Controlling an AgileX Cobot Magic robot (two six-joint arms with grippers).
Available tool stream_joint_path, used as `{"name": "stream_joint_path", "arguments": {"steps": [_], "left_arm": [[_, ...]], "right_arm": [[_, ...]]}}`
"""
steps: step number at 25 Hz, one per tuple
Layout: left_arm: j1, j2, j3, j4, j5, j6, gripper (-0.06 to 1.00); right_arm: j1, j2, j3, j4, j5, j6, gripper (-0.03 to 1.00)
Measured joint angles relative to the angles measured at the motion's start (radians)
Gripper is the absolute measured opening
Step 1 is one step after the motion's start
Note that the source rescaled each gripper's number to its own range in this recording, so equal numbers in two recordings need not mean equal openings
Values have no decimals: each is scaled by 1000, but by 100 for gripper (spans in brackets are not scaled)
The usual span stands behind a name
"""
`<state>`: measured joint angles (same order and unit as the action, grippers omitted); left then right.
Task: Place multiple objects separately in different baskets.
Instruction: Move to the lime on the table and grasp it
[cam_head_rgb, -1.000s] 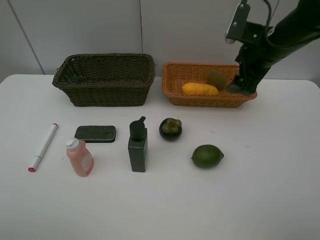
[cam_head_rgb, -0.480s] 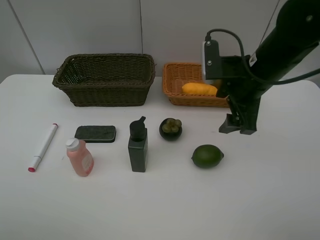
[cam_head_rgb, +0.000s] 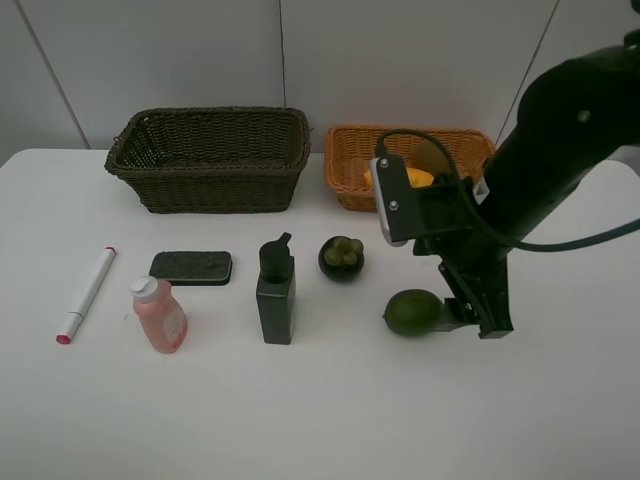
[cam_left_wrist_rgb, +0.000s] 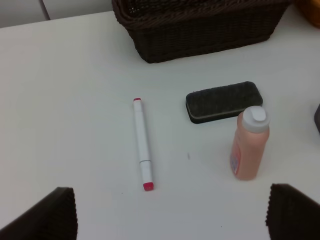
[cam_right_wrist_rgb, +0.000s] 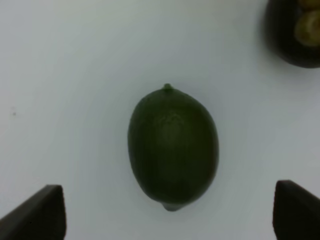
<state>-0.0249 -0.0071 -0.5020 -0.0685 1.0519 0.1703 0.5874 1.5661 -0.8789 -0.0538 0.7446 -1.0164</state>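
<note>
**Right gripper over lime, jaws wide, pick not yet made**

Right gripper: the fingertips stand far apart in the wrist view. The lime lies between them on the bare table, and neither pad touches it. From the high camera the fingers reach down just right of the lime.

Lime: resting on the table, long axis running between the two fingers' line, stem nub pointing away from the wrist.

Outward from the lime:
- mangosteen near, up-left
- orange-tan basket beyond the lime, with the mango inside, partly hidden by the arm
- pump bottle left of the lime
- further left: pink bottle, black block, marker
- dark basket far up-left

Left gripper: spread wide and holding nothing, looking down on the marker end of the row, well away from the lime.

Step in hand (judgement): the approach to grasp the lime, with the fruit going to the orange-tan basket.

Next move calls for:
- lowering until the pads bracket the lime's widest part
- closing squarely, since the rounded skin could roll or squirt out
- lifting clear of the mangosteen
</note>
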Motion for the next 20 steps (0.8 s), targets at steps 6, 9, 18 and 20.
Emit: {"name": "stream_joint_path", "arguments": {"steps": [6,9,18,20], "left_arm": [[0,0,0,0,0,0,100],[0,0,0,0,0,0,100],[0,0,0,0,0,0,100],[0,0,0,0,0,0,100]], "right_arm": [[1,86,9,41,-14,0,99],[1,133,9,48,-31,0,99],[1,198,9,54,-134,0,99],[1,209,9,54,-143,0,99]]}}
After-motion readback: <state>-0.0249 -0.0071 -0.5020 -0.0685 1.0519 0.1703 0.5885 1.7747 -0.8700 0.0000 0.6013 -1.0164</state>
